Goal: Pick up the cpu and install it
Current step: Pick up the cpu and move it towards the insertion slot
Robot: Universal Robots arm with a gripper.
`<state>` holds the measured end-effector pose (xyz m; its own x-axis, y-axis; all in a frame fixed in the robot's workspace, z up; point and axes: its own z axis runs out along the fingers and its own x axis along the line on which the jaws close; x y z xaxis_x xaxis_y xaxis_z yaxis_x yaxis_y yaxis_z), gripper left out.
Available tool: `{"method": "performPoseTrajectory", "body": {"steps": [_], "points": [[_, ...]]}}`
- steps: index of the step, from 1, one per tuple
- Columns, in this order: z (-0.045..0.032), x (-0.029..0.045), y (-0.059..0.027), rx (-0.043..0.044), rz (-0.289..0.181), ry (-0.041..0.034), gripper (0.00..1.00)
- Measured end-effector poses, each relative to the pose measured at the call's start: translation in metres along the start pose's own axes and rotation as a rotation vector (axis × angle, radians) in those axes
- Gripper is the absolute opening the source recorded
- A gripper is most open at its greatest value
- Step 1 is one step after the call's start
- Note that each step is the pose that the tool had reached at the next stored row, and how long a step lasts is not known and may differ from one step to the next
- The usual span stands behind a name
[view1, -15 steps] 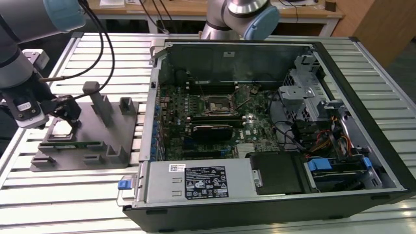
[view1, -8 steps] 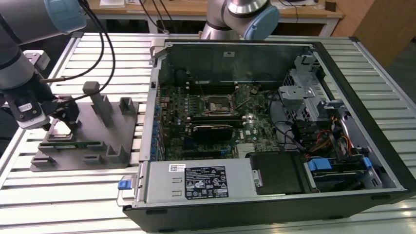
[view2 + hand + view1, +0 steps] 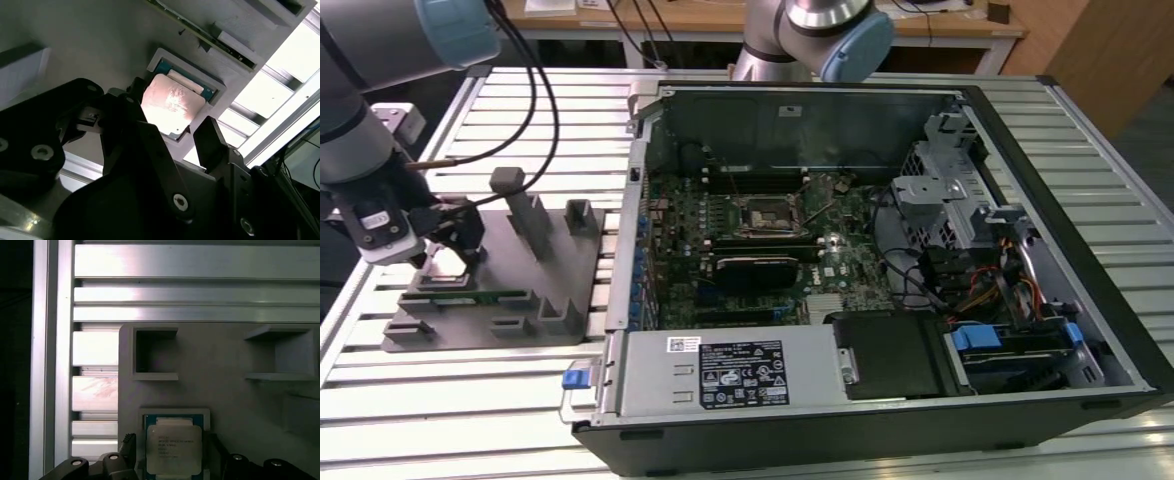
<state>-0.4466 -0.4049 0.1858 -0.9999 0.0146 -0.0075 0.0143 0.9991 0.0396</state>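
The grey tubular robot arm with pale blue joint caps (image 3: 354,120) reaches down to the cpu (image 3: 447,266), a small flat square chip with a pale silver metal top, from the exterior view's left. Its wrist points downward, putting the black two-fingered gripper (image 3: 447,250) directly over the cpu. In both wrist views the gripper (image 3: 172,107) (image 3: 170,445) has its jaws parted, with one black finger (image 3: 212,145) at each opposite side of the cpu.
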Motion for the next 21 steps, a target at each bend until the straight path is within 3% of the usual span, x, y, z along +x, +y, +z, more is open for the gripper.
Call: {"method": "performPoseTrajectory", "body": {"steps": [7, 9, 10, 21], "points": [[0.0003, -0.0012, 0.0000, 0.0032, 0.004, -0.0003, 0.67], [0.0005, -0.0014, 0.0000, 0.0050, 0.005, -0.0003, 0.65], [0.0006, -0.0014, 0.0000, 0.0054, 0.005, -0.0002, 0.58], [0.0007, -0.0024, 0.0000, 0.0068, 0.006, -0.0002, 0.53]]}}
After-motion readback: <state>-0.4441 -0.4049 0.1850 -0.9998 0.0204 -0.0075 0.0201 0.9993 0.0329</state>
